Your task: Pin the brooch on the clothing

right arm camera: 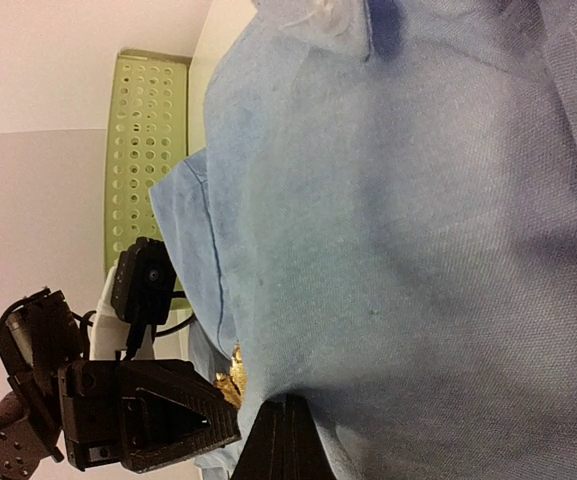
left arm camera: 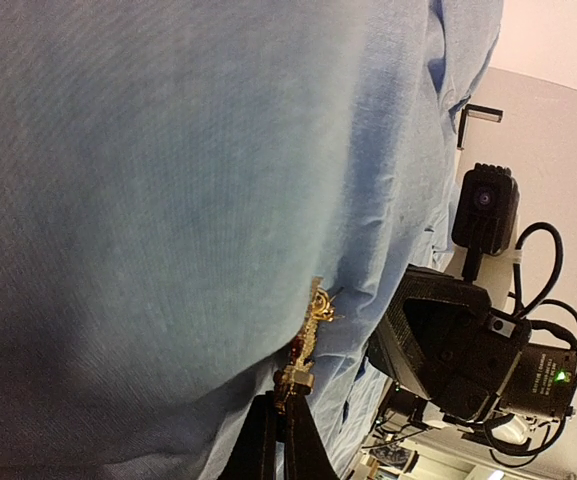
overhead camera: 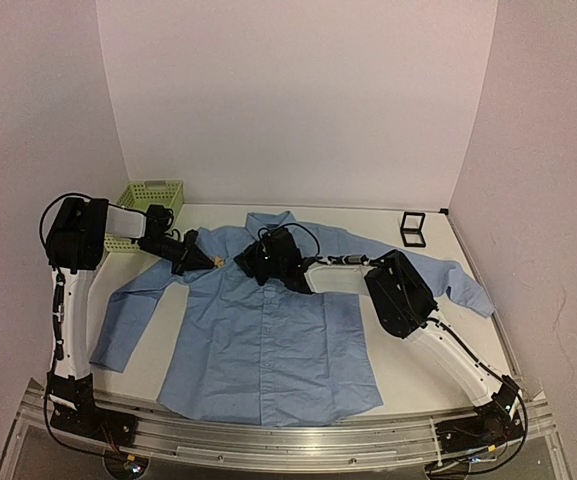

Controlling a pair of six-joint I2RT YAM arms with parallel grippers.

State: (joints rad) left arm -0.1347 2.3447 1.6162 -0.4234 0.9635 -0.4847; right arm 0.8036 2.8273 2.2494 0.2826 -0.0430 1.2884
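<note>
The light blue shirt [overhead camera: 268,330] lies flat on the table, collar to the back. My left gripper [overhead camera: 209,260] is shut on the tiny gold and orange-red brooch [overhead camera: 219,262] and holds it against the shirt's left shoulder. In the left wrist view the brooch [left arm camera: 310,335] sticks out of the closed fingertips [left arm camera: 268,440] and touches the cloth [left arm camera: 168,200]. My right gripper [overhead camera: 248,262] is shut on a pinch of shirt fabric just right of the brooch. In the right wrist view its fingers [right arm camera: 286,440] meet on the cloth [right arm camera: 418,250], with the brooch [right arm camera: 230,375] beside them.
A pale green plastic basket [overhead camera: 151,195] stands at the back left, behind my left arm; it also shows in the right wrist view [right arm camera: 148,150]. A small black square box [overhead camera: 413,228] sits at the back right. The shirt's right sleeve [overhead camera: 458,280] runs toward the right wall.
</note>
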